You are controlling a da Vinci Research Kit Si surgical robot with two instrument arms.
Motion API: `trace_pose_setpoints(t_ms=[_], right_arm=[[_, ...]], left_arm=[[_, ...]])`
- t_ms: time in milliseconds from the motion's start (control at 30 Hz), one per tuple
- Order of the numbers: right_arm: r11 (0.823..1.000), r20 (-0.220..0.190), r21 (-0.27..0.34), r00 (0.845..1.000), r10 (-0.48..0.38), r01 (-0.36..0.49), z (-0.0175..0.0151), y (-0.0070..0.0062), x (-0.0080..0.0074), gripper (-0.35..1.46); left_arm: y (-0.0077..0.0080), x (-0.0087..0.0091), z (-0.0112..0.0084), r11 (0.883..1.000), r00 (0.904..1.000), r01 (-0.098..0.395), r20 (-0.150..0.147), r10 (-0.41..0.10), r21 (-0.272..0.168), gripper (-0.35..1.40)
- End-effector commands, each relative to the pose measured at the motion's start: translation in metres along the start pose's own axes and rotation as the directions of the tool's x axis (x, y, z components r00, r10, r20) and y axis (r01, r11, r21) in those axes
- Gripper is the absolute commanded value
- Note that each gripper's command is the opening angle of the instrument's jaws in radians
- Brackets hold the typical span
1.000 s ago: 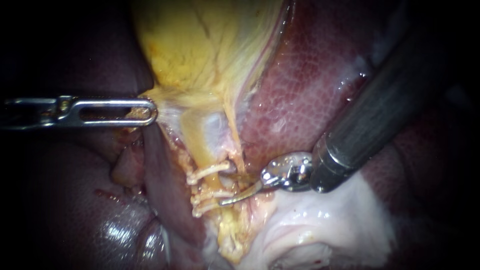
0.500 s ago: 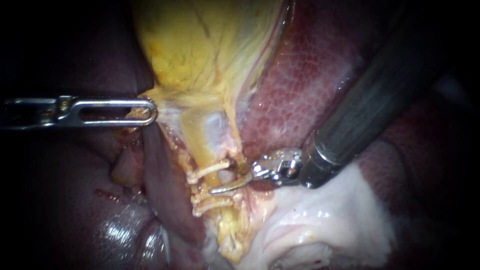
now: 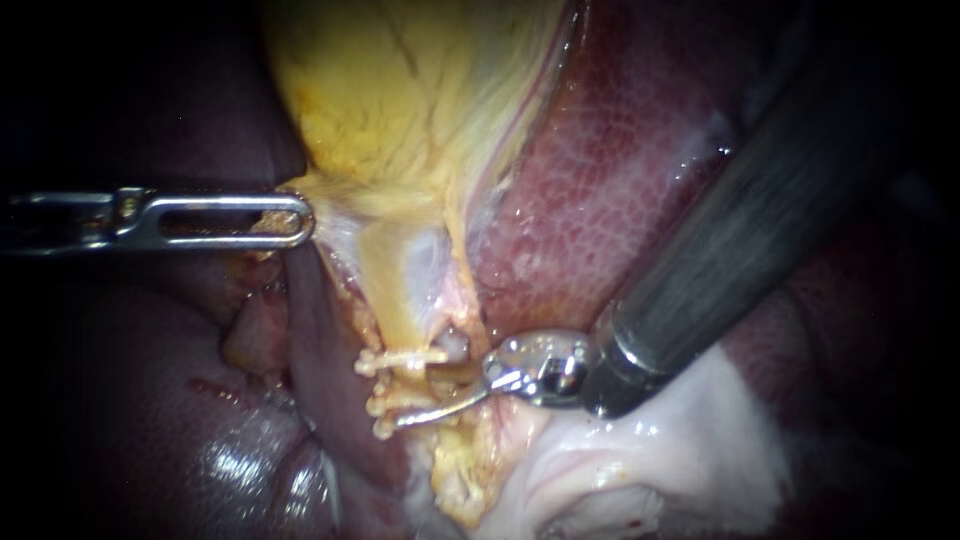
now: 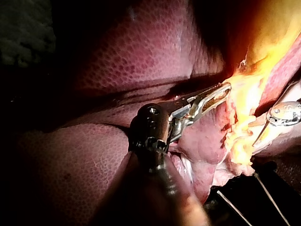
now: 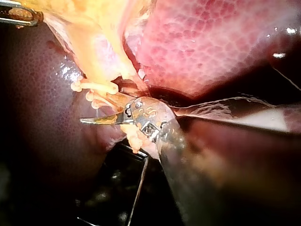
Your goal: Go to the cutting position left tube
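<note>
tube [image 3: 396, 300], thin and yellow, runs down from the gallbladder [image 3: 400, 100] and carries pale clips [image 3: 405, 355] just ahead of the right instrument [image 3: 400, 418]. its thin blade lies across the tube beside the lower clips; whether the blades are parted i cannot tell, nor which tube the task calls left. the left instrument [image 3: 295, 220] has its jaws closed on the gallbladder's edge, probably pulling sideways so the tube stands stretched and clear of the liver [image 3: 600, 180]. every surface is wet and glistening, likely slippery. room between the clips looks narrow, with pale tissue [image 3: 650, 440] under the right shaft.
</note>
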Motion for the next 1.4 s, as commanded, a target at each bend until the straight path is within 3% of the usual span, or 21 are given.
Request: trace_pose_setpoints(t_ms=[33,400,800,1400], right_arm=[[1.000,0.000,0.010,1.000,0.001,-0.001,0.0002,0.0000,0.0000,1.28],[0.999,-0.034,0.034,0.999,0.007,-0.006,0.0016,0.0004,0.0011,1.28],[0.999,-0.075,0.040,0.997,0.011,-0.008,0.0040,0.0019,0.0026,1.26],[0.999,-0.078,0.041,0.997,0.011,-0.008,0.0039,0.0026,0.0026,1.26]], left_arm=[[0.0000,0.0000,0.0001,1.000,1.0000,0.001,0.001,-0.001,-0.002,-0.35],[0.0001,-0.0001,0.0009,1.000,1.0000,0.001,0.001,-0.001,-0.006,-0.35],[0.0002,-0.0002,0.0016,1.000,1.0000,0.002,0.003,-0.002,-0.009,-0.35],[0.0002,-0.0002,0.0015,1.000,1.0000,0.001,0.000,-0.001,-0.010,-0.35]])
